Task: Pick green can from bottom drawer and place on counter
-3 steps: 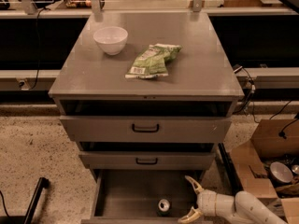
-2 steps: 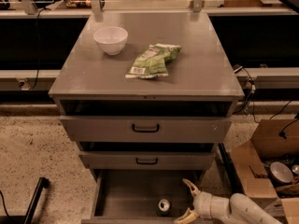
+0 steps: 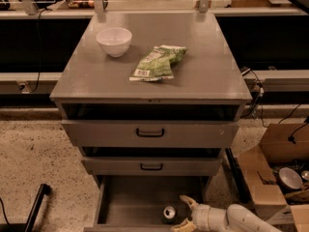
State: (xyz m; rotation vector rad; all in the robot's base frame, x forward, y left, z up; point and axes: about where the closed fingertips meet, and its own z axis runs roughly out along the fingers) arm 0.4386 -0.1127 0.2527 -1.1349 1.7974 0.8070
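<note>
The green can [image 3: 169,212] stands upright near the front of the open bottom drawer [image 3: 130,199]; I see mostly its silver top. My gripper [image 3: 185,211] reaches into the drawer from the lower right, open, its two pale fingers spread on the can's right side without touching it. One fingertip [image 3: 184,198] is behind the can's right, the other [image 3: 176,224] at the drawer's front edge. The counter [image 3: 203,66] is the grey cabinet top above.
A white bowl [image 3: 114,41] and a crinkled green snack bag [image 3: 157,62] lie on the counter. Two shallower drawers with black handles [image 3: 150,133] stick out above the bottom drawer. Cardboard boxes [image 3: 270,173] stand on the floor at the right.
My gripper has moved left inside the bottom drawer, closer to the can. The can has not moved.
</note>
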